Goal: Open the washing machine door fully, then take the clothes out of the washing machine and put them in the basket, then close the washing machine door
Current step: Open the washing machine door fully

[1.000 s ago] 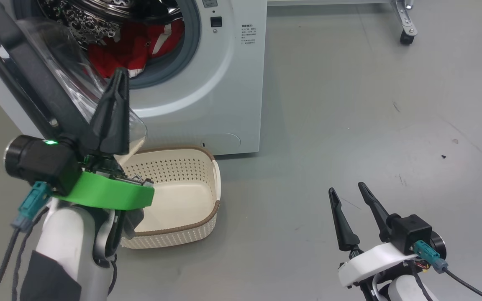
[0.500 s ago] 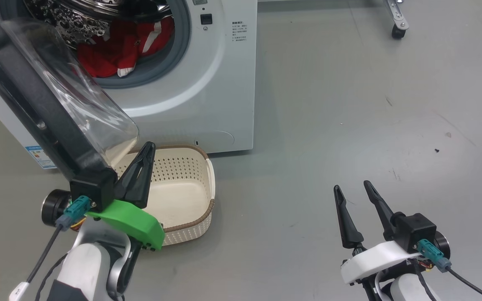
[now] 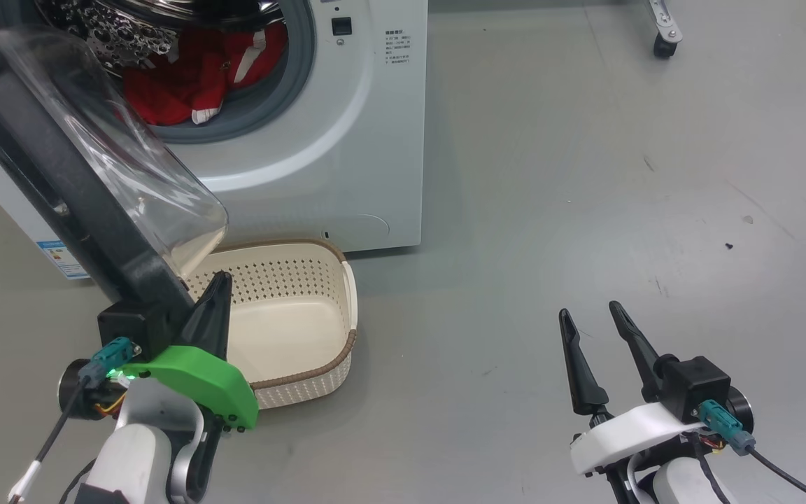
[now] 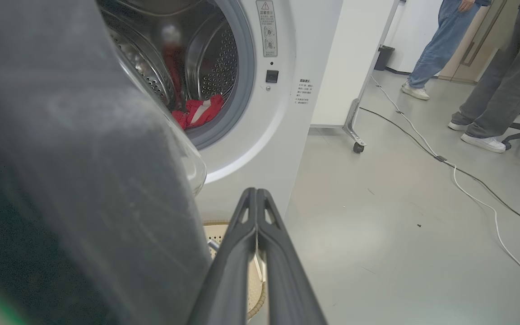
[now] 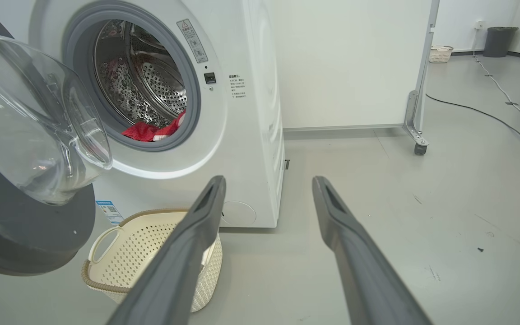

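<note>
On the grey floor (image 3: 585,175) of a lab, the washing machine (image 3: 347,140) stands with the washing machine door (image 3: 60,182) swung out toward the robot's left. The door's clear glass bowl hangs above the back left corner of the basket (image 3: 305,381). The clothes (image 3: 186,84), red with white panels, lie low at the front of the steel drum (image 5: 151,90), against the grey seal (image 3: 284,91).

The cream basket sits on the floor just in front of the machine's lower panel, below the drum opening.

The left gripper (image 3: 220,280) has its two dark fingers pressed together with nothing between them, as its wrist view shows. It points up beside the lower end of the door's black rim, over the basket's left edge. Whether it touches the rim cannot be told.

The right gripper (image 3: 588,309) hovers over bare floor at the robot's right, well apart from machine and basket. Its fingers are spread and hold nothing.

Past the machine, a white panel on a wheeled frame (image 5: 415,117) stands on the floor, and a cable (image 4: 467,180) trails across it. The legs of two people, one in blue jeans (image 4: 436,45) and one in grey trousers (image 4: 499,81), show in the left wrist view's far corner.
</note>
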Controlling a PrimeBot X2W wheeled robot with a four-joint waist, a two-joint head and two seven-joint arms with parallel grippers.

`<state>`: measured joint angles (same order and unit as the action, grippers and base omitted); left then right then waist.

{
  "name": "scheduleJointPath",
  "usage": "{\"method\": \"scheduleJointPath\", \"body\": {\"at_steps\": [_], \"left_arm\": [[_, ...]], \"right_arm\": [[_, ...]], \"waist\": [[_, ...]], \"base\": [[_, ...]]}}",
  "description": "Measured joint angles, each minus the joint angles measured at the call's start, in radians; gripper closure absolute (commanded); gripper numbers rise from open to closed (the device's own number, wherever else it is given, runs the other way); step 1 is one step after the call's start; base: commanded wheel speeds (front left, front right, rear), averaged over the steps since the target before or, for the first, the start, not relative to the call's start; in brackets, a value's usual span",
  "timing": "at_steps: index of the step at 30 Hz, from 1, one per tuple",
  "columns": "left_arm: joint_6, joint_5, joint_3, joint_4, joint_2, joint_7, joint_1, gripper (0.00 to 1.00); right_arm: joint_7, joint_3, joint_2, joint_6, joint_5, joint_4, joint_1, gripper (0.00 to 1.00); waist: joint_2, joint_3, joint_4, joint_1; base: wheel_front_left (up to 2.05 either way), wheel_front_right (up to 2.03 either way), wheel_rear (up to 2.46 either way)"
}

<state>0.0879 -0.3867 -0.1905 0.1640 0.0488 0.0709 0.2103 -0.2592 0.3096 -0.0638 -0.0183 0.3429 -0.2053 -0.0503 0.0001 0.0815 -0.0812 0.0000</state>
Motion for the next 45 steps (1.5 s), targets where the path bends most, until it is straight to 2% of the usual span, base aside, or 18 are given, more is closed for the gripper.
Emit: {"method": "scheduleJointPath", "body": {"at_steps": [8,19,35,45], "left_arm": [[-0.021,0.0,0.03,0.03,-0.001,0.007,-0.001,1.0],[-0.021,0.0,0.025,0.056,-0.003,-0.003,0.012,1.0],[-0.02,0.0,0.003,0.094,-0.007,-0.026,0.021,1.0],[-0.02,0.0,-0.007,0.123,-0.008,-0.041,0.021,1.0]], "right_arm": [[0.0,-0.007,0.002,0.007,-0.011,0.0,0.0,0.0],[0.0,-0.028,0.003,0.007,-0.011,0.0,0.0,0.0],[0.0,-0.044,0.005,0.012,-0.021,-0.013,0.014,0.0],[0.0,-0.05,0.006,0.026,-0.021,-0.03,0.023,0.0]], "waist": [[0.0,0.017,-0.007,0.0],[0.0,0.023,0.004,0.0],[0.0,0.002,0.079,0.0],[0.0,-0.02,0.153,0.0]], "base": [[0.0,0.0,0.0],[0.0,0.0,0.0],[0.0,0.0,0.0],[0.0,0.0,0.0]]}}
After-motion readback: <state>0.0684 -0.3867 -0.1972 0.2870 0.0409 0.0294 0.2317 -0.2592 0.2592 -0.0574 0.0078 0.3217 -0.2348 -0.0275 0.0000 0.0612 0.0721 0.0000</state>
